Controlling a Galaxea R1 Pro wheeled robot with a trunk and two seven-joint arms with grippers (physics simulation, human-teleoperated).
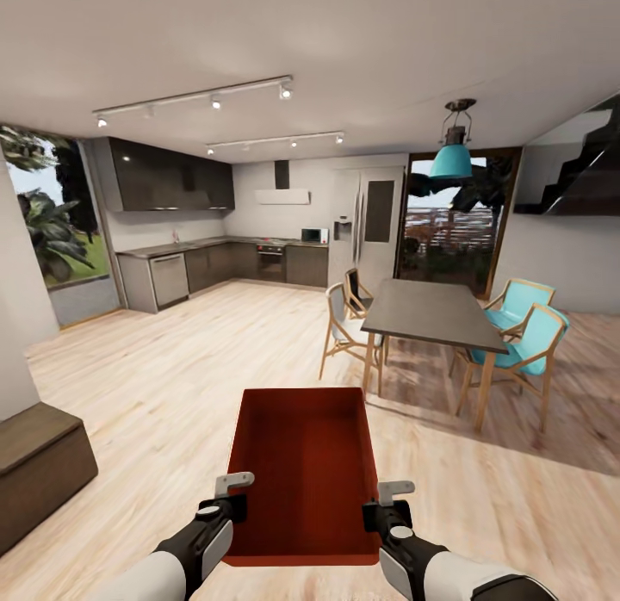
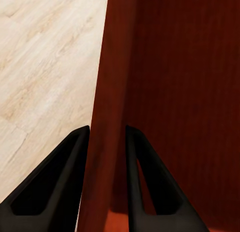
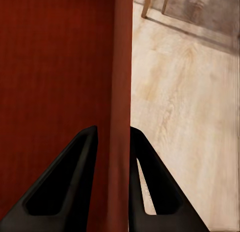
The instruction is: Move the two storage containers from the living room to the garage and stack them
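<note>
An orange-red storage container (image 1: 303, 473) hangs in front of me above the light wood plank floor, held level and open side up. My left gripper (image 1: 237, 496) is shut on its left wall, and my right gripper (image 1: 379, 504) is shut on its right wall. In the left wrist view the black fingers (image 2: 70, 182) pinch the thin red wall (image 2: 107, 117) of the container. The right wrist view has the fingers (image 3: 75, 182) clamped on the other wall (image 3: 121, 117) the same way. The container is empty inside.
A grey dining table (image 1: 430, 312) with wooden and teal chairs (image 1: 525, 343) stands ahead to the right. A dark low cabinet (image 1: 39, 463) sits at the left. The kitchen counters (image 1: 215, 265) and fridge (image 1: 366, 226) line the far wall. Open plank floor lies ahead at centre-left.
</note>
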